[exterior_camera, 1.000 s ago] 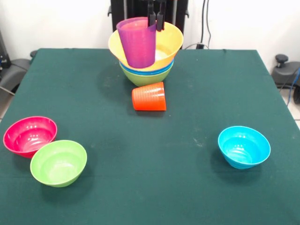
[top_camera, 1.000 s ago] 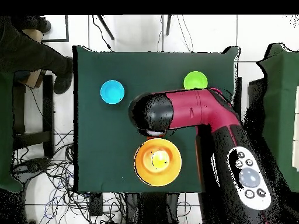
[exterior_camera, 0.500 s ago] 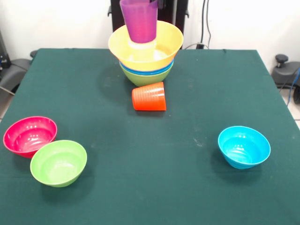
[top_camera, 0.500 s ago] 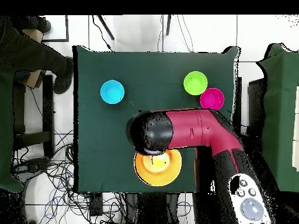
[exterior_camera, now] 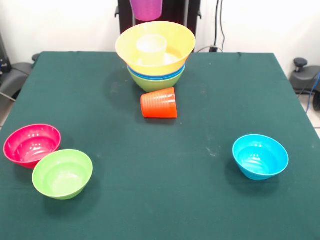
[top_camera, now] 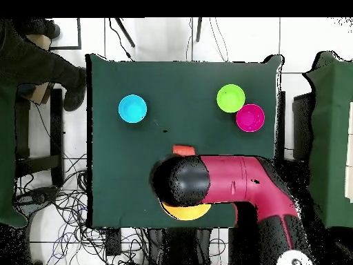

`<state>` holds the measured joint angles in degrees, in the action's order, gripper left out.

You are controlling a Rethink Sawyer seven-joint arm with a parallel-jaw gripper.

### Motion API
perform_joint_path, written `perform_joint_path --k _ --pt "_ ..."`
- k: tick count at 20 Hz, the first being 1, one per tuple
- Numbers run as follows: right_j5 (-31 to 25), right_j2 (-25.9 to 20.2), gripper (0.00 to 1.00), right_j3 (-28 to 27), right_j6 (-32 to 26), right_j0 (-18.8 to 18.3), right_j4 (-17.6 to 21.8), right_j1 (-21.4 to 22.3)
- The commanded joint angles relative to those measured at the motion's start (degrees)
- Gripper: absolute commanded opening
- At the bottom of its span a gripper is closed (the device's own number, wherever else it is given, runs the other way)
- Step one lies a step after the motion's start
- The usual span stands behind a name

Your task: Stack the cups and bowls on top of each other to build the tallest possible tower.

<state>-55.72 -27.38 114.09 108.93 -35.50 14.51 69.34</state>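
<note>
Rising out of the front view, the purple cup (exterior_camera: 146,9) is now showing only its lower part at the top edge, where a second ago it was hanging low against the rim of the orange-yellow bowl (exterior_camera: 175,52) with dark fingers visible beside it. Those fingers are clamped on the cup.

Under the cup, the tower (exterior_camera: 156,70) is standing at the far middle of the green table (exterior_camera: 165,200): a green bowl (exterior_camera: 155,84) lowest, thin blue rims (exterior_camera: 172,76) above it, and the wide orange-yellow bowl on top. Inside that top bowl a pale yellow cup (exterior_camera: 151,48) is sitting upright, now fully exposed.

Just in front of the tower, the ribbed orange-red cup (exterior_camera: 159,103) is lying on its side, unmoved. At the front left of the front view, the pink-red bowl (exterior_camera: 31,144) and the small green bowl (exterior_camera: 62,173) are resting rim against rim. Well apart on the other side, the light-blue bowl (exterior_camera: 260,156) is sitting alone.

From overhead, the red and black arm (top_camera: 227,188) is covering most of the tower, having shifted toward the robot's base, leaving only a crescent of the orange-yellow bowl and a sliver of the orange-red cup in sight.
</note>
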Motion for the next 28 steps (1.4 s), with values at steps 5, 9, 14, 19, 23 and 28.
perform_joint_path --k 5,9,14,19,23,28 --pt "1.2 2.6 0.0 9.0 -1.5 -0.4 0.4 1.2" --pt "3.3 2.9 0.0 8.3 0.2 0.4 2.7 -1.0" --pt "6.1 3.9 0.0 8.5 2.5 1.7 4.2 -2.8" --pt "8.4 4.7 0.0 8.3 3.7 2.6 5.3 -4.6" --pt "9.6 5.5 0.0 8.1 4.2 3.3 5.8 -5.8" --pt "11.1 6.4 0.0 7.8 4.5 3.9 6.6 -7.4"
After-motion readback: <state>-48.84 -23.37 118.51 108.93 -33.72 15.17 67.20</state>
